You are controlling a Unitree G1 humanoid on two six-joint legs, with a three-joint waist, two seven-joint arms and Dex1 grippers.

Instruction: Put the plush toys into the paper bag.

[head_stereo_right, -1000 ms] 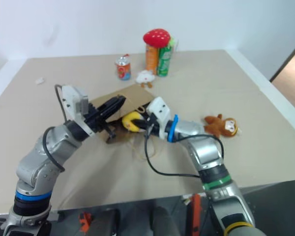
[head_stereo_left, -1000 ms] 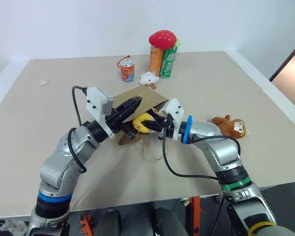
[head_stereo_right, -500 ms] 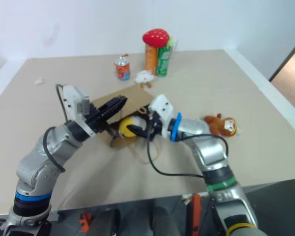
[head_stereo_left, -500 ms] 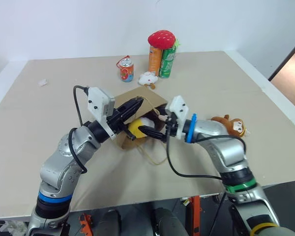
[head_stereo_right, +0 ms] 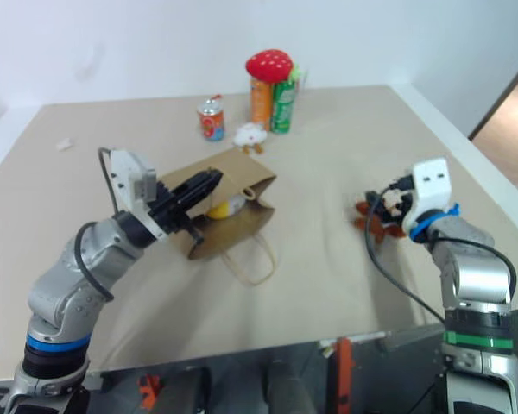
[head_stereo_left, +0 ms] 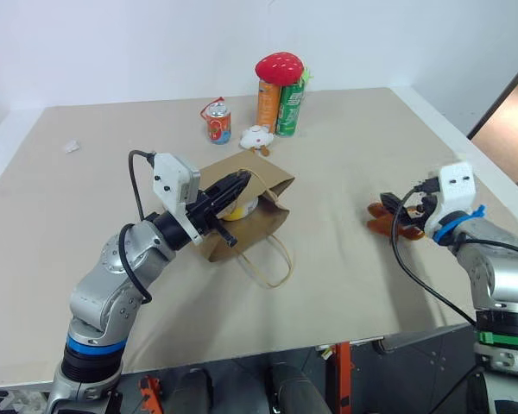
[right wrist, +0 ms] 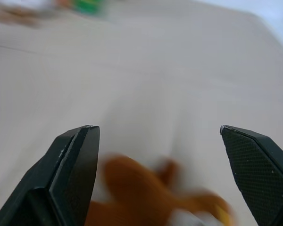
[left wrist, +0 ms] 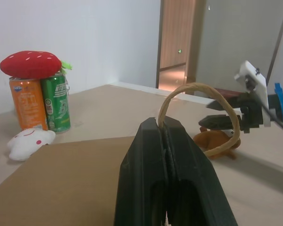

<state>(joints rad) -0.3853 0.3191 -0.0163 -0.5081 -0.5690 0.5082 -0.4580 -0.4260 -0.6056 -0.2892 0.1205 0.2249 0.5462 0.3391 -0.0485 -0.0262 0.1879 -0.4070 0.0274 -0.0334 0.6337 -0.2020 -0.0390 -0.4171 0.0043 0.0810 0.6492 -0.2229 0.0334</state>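
The paper bag (head_stereo_left: 250, 226) lies on its side in the middle of the table, mouth toward the front. My left gripper (head_stereo_left: 235, 185) is shut on its upper cord handle (left wrist: 198, 89) and holds the mouth up. Inside the mouth sits the yellow-and-white egg plush (head_stereo_left: 242, 205). The brown monkey plush (head_stereo_right: 373, 224) lies on the table at the right. My right gripper (head_stereo_left: 395, 214) hovers just over it, open, and in the right wrist view the monkey (right wrist: 146, 188) shows low between the wide-apart fingers (right wrist: 75, 160).
At the back stand an orange can (head_stereo_left: 273, 105) and a green can (head_stereo_left: 290, 108) with a red strawberry plush (head_stereo_left: 279, 68) on top. A small red can (head_stereo_left: 218, 125) and a white plush (head_stereo_left: 257, 136) sit nearby. The bag's other cord loop (head_stereo_left: 272, 263) trails on the table. The table's right edge (head_stereo_left: 492, 185) runs close to the monkey.
My right gripper let go of the egg plush at the bag's mouth, opened wide and swung right to the monkey. The egg plush now rests inside the bag. The left gripper stayed put.
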